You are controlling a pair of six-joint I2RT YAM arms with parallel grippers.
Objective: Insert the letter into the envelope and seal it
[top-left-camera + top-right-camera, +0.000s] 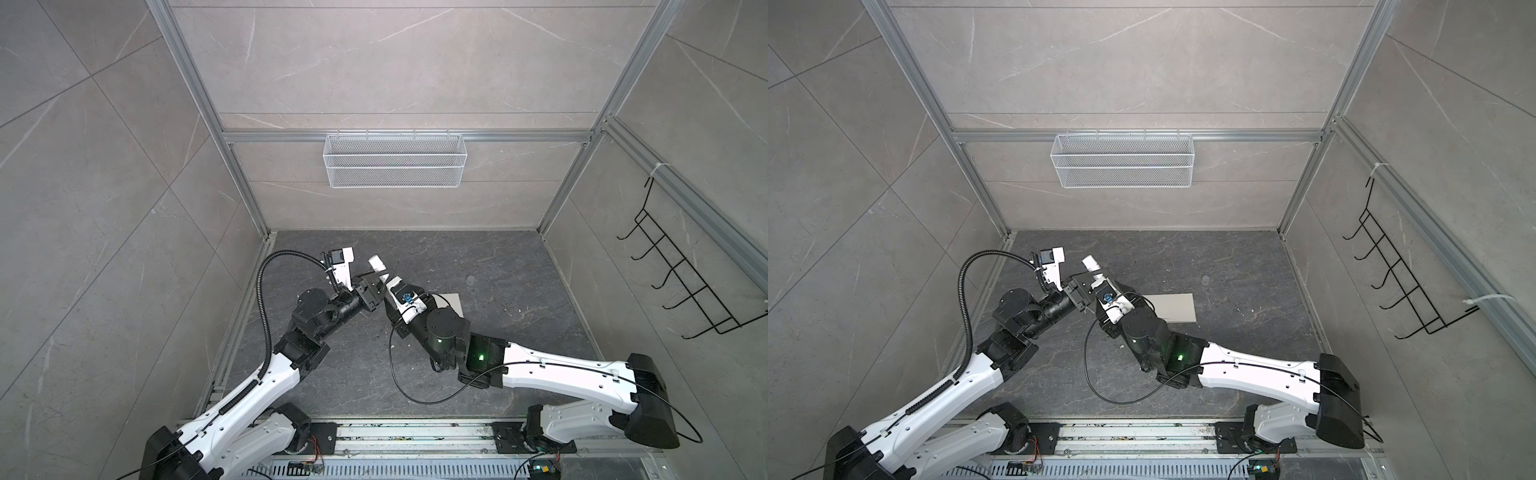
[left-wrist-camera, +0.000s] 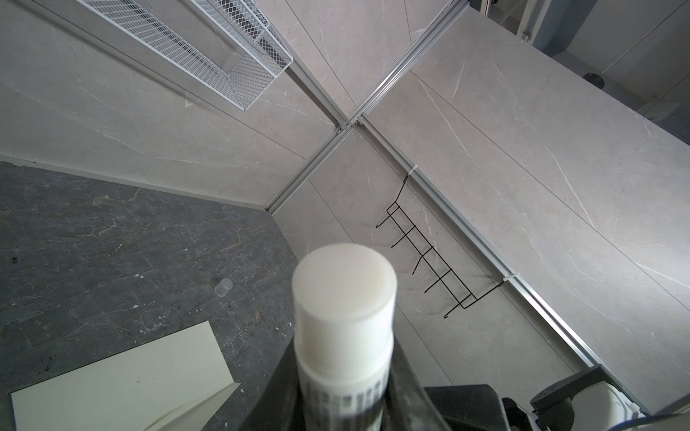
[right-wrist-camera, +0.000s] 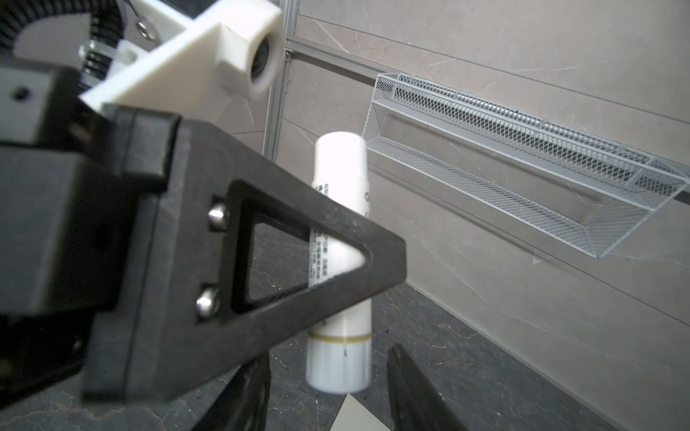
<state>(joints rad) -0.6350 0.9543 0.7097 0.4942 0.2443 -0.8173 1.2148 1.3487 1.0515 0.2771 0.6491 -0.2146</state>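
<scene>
Both arms (image 1: 561,370) reach inward and meet left of centre. The left end effector (image 1: 381,277) is clamped across a white tube (image 3: 340,168). The right end effector (image 3: 328,354) has its jaws parted either side of the tube's banded end, not touching it.

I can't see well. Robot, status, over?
Left tool shut on glue stick. Right tool open around its cap end. Envelope flat, partly under right arm.

Smooth white plastic glue stick (image 3: 340,358), matt cream paper envelope (image 2: 123,369), dark veined stone-look tabletop (image 1: 498,266)
</scene>
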